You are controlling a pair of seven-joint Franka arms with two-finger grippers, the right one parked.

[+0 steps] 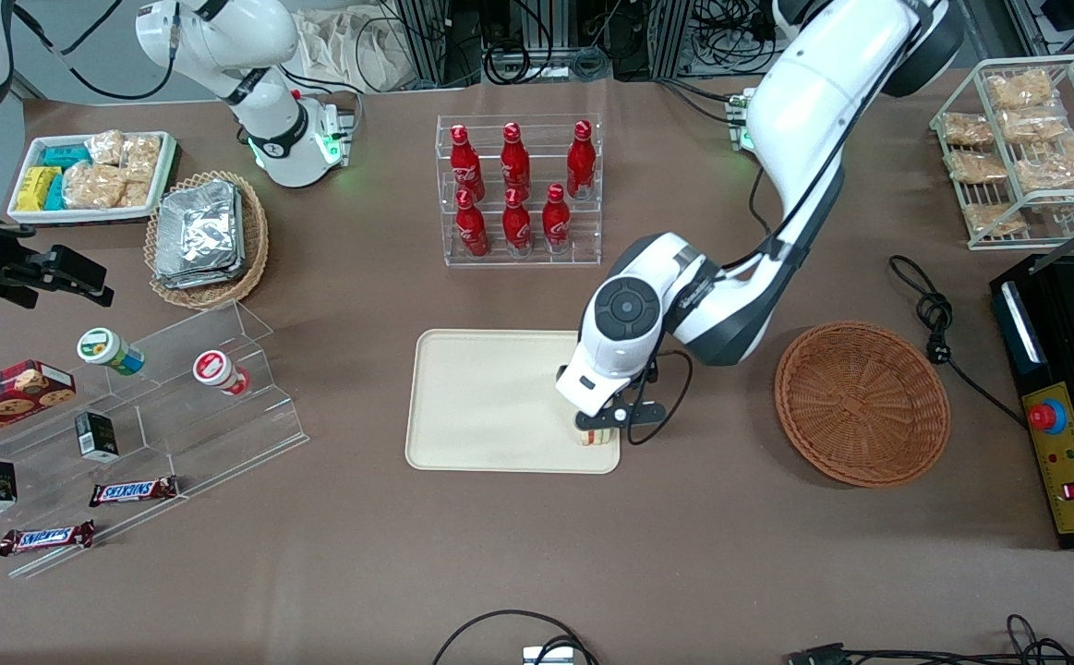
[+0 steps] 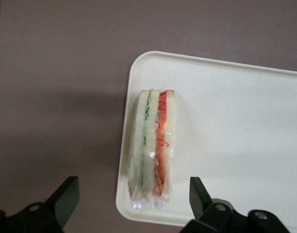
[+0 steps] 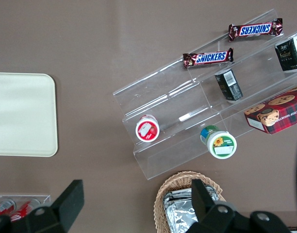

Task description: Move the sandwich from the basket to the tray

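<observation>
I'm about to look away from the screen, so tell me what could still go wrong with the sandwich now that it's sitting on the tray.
1. The sandwich stands on edge at the corner of the tray, close to the rim, so a small nudge could tip it or push it off onto the table.
2. The open gripper is already well above the sandwich; sideways drift while retreating would not clip it.
3. The clear wrap can no longer catch on a finger.

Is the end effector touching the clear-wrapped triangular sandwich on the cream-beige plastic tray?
Apart. The left wrist view shows the end effector open, bare gaps separating both fingers from the sandwich, which lies on the tray.
</observation>
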